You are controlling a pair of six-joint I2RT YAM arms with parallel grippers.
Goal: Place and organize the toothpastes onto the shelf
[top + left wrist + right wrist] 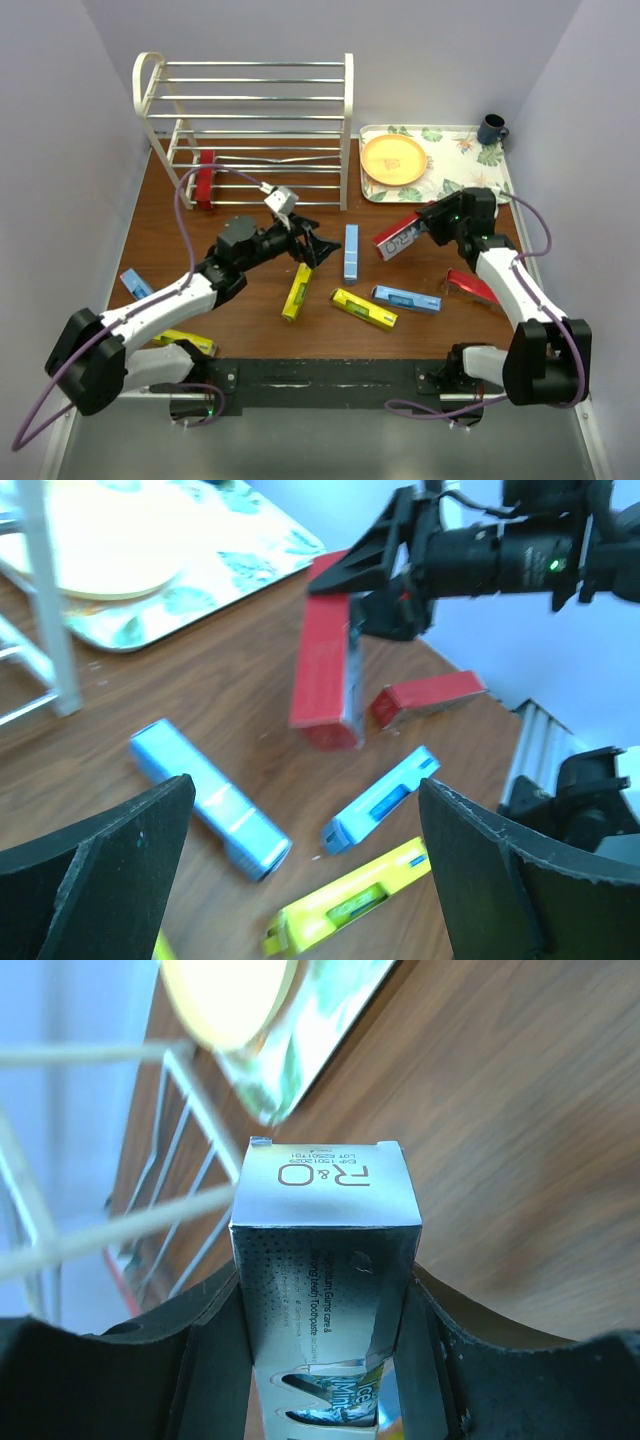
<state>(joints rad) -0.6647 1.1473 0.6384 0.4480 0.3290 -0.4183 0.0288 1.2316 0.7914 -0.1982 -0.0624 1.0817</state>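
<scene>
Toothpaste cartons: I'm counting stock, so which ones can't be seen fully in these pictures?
Yellow carton, top view: partly under the left arm.
Red carton, top view: one end behind the right arm.
Held carton, right wrist: lower part cut off by the bottom edge.

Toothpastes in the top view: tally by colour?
Red toothpastes: 3
Yellow toothpastes: 3
Blue toothpastes: 3
Total: 9
</scene>
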